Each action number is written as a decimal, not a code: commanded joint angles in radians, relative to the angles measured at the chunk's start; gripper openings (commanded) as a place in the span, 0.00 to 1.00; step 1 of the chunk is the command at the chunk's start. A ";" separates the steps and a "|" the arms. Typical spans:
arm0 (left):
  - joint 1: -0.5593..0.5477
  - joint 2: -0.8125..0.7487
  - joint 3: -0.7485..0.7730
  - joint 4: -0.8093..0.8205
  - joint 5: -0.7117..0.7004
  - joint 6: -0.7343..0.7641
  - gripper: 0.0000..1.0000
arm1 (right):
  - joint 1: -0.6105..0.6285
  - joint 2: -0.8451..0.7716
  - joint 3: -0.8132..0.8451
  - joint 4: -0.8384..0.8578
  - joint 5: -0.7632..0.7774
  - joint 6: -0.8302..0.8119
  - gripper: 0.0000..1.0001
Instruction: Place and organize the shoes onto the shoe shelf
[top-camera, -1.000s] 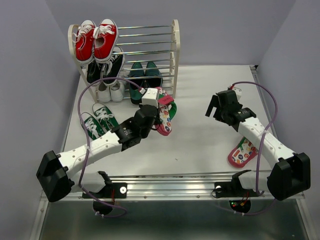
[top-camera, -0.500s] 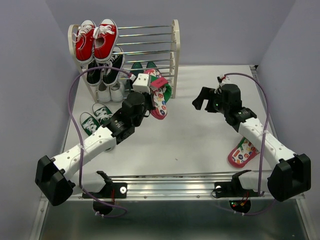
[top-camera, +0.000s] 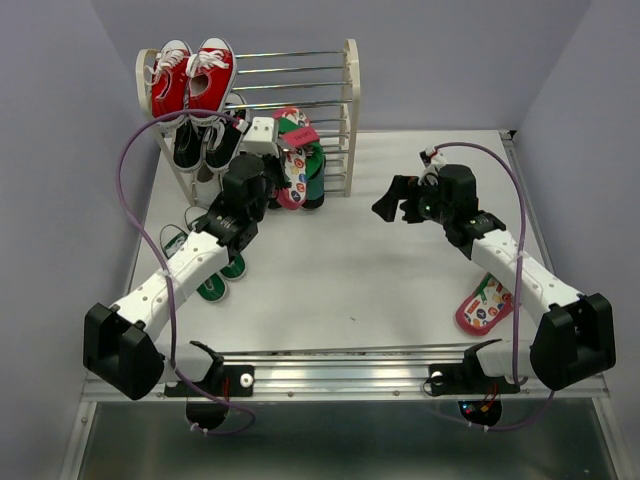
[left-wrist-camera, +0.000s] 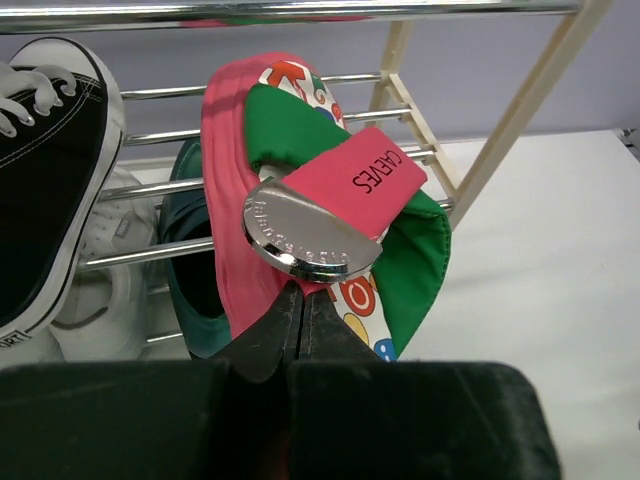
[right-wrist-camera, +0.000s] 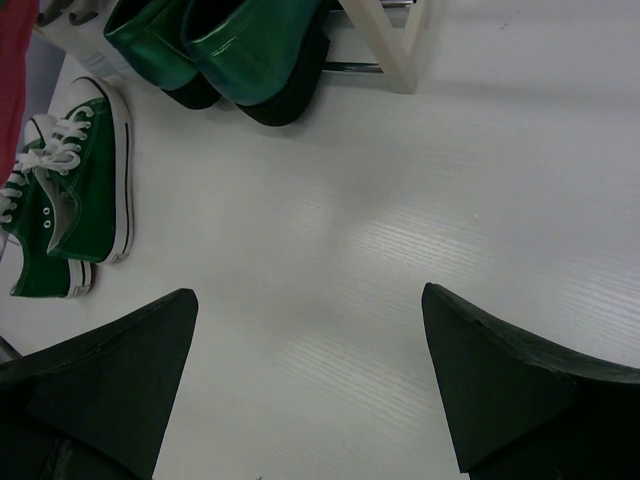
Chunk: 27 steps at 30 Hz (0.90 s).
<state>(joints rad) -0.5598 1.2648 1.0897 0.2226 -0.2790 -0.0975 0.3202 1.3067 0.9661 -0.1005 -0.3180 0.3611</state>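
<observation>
The left gripper (left-wrist-camera: 300, 305) is clenched on a pink flip-flop (left-wrist-camera: 225, 200) close to its green and pink strap (left-wrist-camera: 370, 175), holding it on edge right in front of the shelf (top-camera: 350, 110), level with the rods of the middle tier and above the green loafers (right-wrist-camera: 230, 45) at the shelf's foot. The right gripper (right-wrist-camera: 308, 300) hangs with its jaws spread wide and nothing between them, above the table (top-camera: 400, 290) to the right of the shelf. The second flip-flop (top-camera: 485, 303) lies on the table beside the right arm, and the green sneakers (right-wrist-camera: 70, 210) sit on the table under the left arm.
</observation>
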 joint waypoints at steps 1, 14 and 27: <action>0.040 0.019 0.081 0.181 0.093 0.028 0.00 | -0.004 -0.029 0.039 0.045 0.004 -0.027 1.00; 0.103 0.114 0.105 0.343 0.083 -0.001 0.00 | -0.004 -0.029 0.034 0.042 0.051 -0.016 1.00; 0.152 0.169 0.102 0.504 0.112 -0.033 0.00 | -0.004 0.009 0.074 0.044 0.103 0.045 1.00</action>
<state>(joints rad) -0.4149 1.4445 1.1152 0.5129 -0.1822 -0.1116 0.3202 1.3125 0.9775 -0.1001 -0.2409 0.3855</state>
